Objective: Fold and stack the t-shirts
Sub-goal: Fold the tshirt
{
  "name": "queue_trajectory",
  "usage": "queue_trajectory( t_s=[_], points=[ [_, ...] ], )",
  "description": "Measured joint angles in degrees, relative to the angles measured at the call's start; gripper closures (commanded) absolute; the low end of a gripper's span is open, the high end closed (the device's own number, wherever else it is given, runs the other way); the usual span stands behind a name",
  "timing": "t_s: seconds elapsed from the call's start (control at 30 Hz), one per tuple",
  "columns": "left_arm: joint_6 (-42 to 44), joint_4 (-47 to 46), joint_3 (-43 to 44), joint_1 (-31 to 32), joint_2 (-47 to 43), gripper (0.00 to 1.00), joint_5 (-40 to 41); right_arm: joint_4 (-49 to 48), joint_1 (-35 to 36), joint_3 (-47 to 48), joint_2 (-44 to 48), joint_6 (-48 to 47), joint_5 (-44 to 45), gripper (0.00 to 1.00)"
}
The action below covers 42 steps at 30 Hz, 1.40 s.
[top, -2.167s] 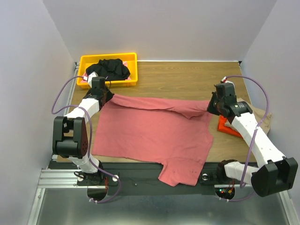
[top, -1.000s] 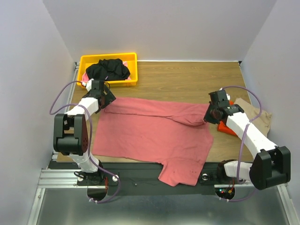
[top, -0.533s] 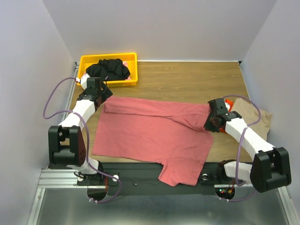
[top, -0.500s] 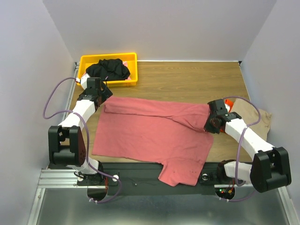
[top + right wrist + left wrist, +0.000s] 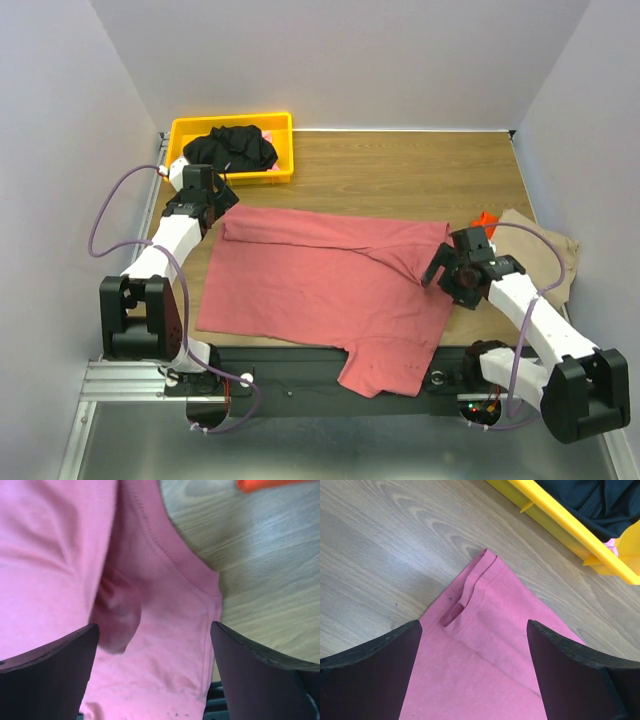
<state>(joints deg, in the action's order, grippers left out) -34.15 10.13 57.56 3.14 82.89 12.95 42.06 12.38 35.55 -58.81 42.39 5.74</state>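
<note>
The large dusty-red t-shirt point(image 5: 320, 280) lies spread on the wooden table, its far edge folded over toward me. My left gripper point(image 5: 212, 210) hangs open over its far left corner point(image 5: 480, 630), holding nothing. My right gripper point(image 5: 437, 270) is open at the shirt's right edge, above a small bump of cloth point(image 5: 117, 615). In the wrist views both the left gripper point(image 5: 473, 625) and the right gripper point(image 5: 155, 626) show only red cloth between their fingers. A black t-shirt point(image 5: 235, 148) sits bunched in the bin. A tan t-shirt point(image 5: 550, 255) lies at the right table edge.
The yellow plastic bin point(image 5: 280, 172) stands at the far left corner, close to my left wrist point(image 5: 570, 527). An orange object point(image 5: 485, 217) lies between the red and tan shirts point(image 5: 270, 484). One red sleeve point(image 5: 385, 370) hangs over the near table edge.
My right gripper has moved down and toward me, then opened and let go of the red shirt's folded edge. The fold now lies flat. My left gripper has also opened and moved a little.
</note>
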Motion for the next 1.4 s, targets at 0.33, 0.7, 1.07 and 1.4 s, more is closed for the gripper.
queue_trajectory(
  t_s=[0.33, 0.7, 1.07, 1.4],
  points=[
    [0.02, -0.13, -0.26, 0.00, -0.90, 0.02, -0.70, -0.04, 0.00, 9.42, -1.33, -5.73, -3.72, 0.00],
    [0.07, -1.64, -1.64, 0.00, -0.85, 0.02, -2.73, -7.02, 0.02, 8.22, -7.21, -7.13, -13.35, 0.00],
    [-0.59, -4.59, -7.98, 11.93, -3.30, 0.02, -5.90, -5.42, 0.46, 6.97, -3.72, -10.16, -12.37, 0.04],
    [-1.25, -9.18, -4.94, 32.89, 1.66, 0.01, -9.16, -3.98, 0.81, 3.80, -7.69, -10.58, -7.32, 0.57]
  ],
)
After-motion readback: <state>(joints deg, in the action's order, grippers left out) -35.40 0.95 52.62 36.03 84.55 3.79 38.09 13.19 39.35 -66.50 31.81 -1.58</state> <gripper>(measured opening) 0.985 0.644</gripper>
